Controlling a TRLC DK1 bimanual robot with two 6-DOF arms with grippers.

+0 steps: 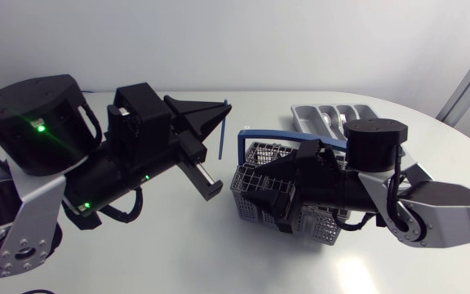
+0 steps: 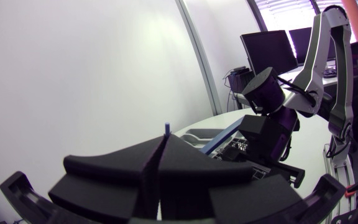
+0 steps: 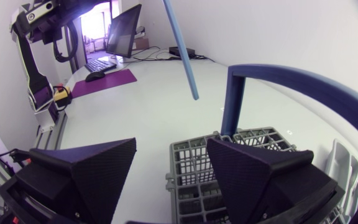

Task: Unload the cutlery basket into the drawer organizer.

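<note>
While the left gripper [image 1: 219, 107] hangs over the white table [image 1: 178, 237], fingers pinched on a thin blue utensil [image 1: 222, 131], the right gripper [image 1: 257, 189] sits spread open above the grey cutlery basket [image 1: 255, 153], and its arm hides much of the basket. The basket's blue handle [image 1: 259, 132] arches beside the right gripper's fingers. Behind lies the drawer organizer [image 1: 304, 114], holding cutlery [image 1: 337, 122].

Cutlery basket [image 1: 255, 157]: grey lattice; handle [image 1: 268, 133] blue. Drawer organizer [image 1: 310, 114]: silver-grey. Stick [image 1: 222, 135]: blue. Left gripper [image 1: 219, 106]: matte black. Table [image 1: 161, 245]: white.
</note>
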